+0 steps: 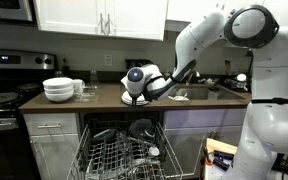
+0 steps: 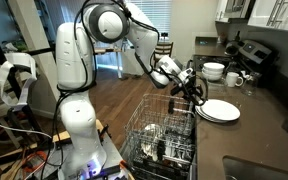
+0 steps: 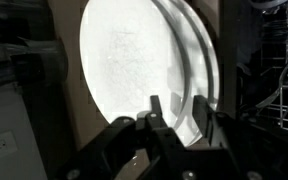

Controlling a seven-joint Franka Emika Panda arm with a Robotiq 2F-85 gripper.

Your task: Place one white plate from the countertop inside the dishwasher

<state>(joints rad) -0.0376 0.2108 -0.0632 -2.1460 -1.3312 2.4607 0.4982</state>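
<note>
White plate (image 3: pixel 124 70) on the countertop (image 2: pixel 259 130): the gripper (image 3: pixel 181 112) stands half closed, fingers astride its rim; whether they actually pinch it, I cannot tell.

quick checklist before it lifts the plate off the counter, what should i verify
1. Jaws on either side of the white plate rim: ok, going by the wrist view.
2. Only one plate between them: cannot tell; two rims lie close together.
3. Grip closed firmly: cannot tell.
4. Dishwasher open, rack pulled out: ok.
5. Free slot in the rack: cannot tell; dishes already sit in it.
6. Stack of bowls stands apart from the jaws: ok.
</note>
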